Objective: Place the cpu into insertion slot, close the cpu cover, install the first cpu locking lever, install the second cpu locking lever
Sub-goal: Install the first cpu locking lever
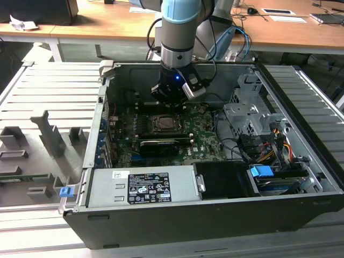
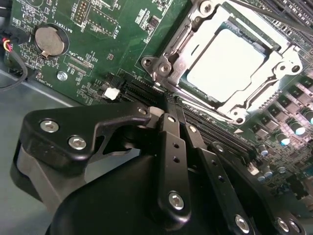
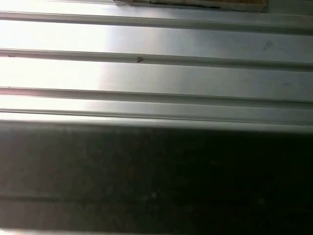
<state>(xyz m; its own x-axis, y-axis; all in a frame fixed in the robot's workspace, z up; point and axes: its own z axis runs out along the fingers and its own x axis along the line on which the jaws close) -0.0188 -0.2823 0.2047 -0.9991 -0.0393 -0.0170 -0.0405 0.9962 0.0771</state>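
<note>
One arm reaches into the open computer case (image 1: 301,177), its pincer (image 2: 168,110) poised just beside the insertion slot (image 2: 161,66) on the green motherboard (image 2: 98,58). Fingers (image 2: 172,147) are pressed together, gripping nothing. Cpu (image 2: 227,63) sits in the slot, framed by the lowered cpu cover (image 2: 274,61).

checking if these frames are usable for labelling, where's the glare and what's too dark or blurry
Second wrist view: the silver-grey square cpu glares near white in its metal-rimmed socket, and the black gripper linkage up close is dim. First wrist view: the ribbed grey metal panel washes out on one side, with a dark, featureless band beside it. Exterior view: evenly lit, the open computer case shadowed inside.
</note>
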